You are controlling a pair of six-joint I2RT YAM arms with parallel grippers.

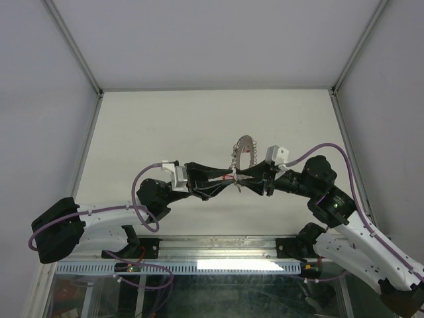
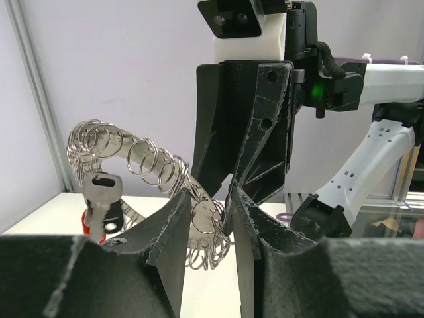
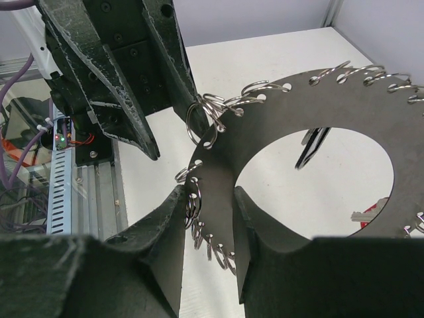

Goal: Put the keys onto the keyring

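right pincer (image 3: 209, 195) clamped on the keyring's (image 3: 265, 132) dark rim above the desk (image 1: 165, 119); left pincer (image 2: 209, 199) straddled its split rings (image 2: 207, 224), grip i couldn't tell; red-tagged key (image 2: 104, 192) hung below the keyring's edge.

This is a robotics lab, set up as an enclosed test cell. A bare white worktop (image 1: 132, 132) is boxed in by plain pale walls (image 1: 40, 99) held in aluminium posts (image 1: 73, 46). Two robot arms, left (image 1: 99, 222) and right (image 1: 361, 232), are bolted to a metal rail (image 1: 218, 246) along the worktop's near edge. Purple cables (image 1: 140, 199) loop off the arms, and a slotted cable duct (image 1: 86, 267) runs below the rail. A green status light (image 2: 322, 89) glows on the right arm.
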